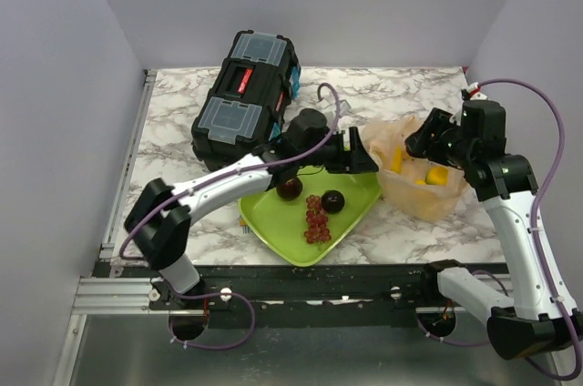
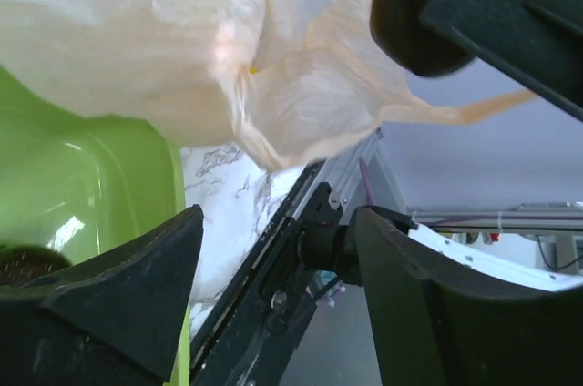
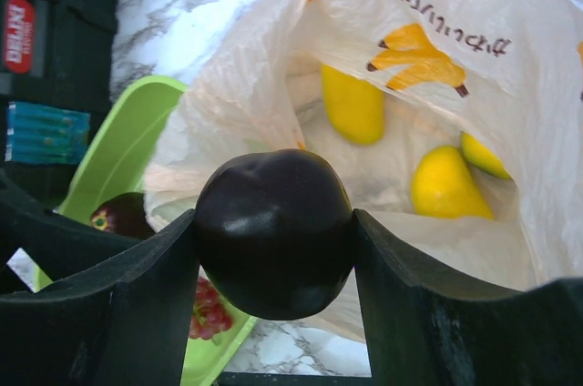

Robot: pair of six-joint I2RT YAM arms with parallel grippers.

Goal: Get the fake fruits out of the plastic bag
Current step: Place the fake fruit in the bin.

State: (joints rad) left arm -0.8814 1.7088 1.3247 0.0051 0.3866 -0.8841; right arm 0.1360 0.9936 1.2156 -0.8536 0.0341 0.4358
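Observation:
The peach plastic bag (image 1: 428, 193) stands open right of the green tray (image 1: 273, 227). My right gripper (image 1: 421, 142) is shut on a dark maroon fruit (image 3: 273, 231) and holds it above the bag's mouth (image 3: 273, 67). Yellow fruits (image 3: 353, 104) (image 3: 444, 184) lie inside the bag. Two maroon fruits (image 1: 290, 188) (image 1: 332, 201) and a red grape bunch (image 1: 316, 218) lie on the tray. My left gripper (image 1: 360, 157) is open and empty at the bag's left edge. In its wrist view (image 2: 278, 259) the bag (image 2: 182, 40) hangs just ahead.
A black toolbox (image 1: 246, 99) stands behind the tray at the back left. The tray's far corner (image 2: 91, 186) lies under the left gripper. The table's front rail (image 1: 301, 281) runs along the near edge. Grey walls close in both sides.

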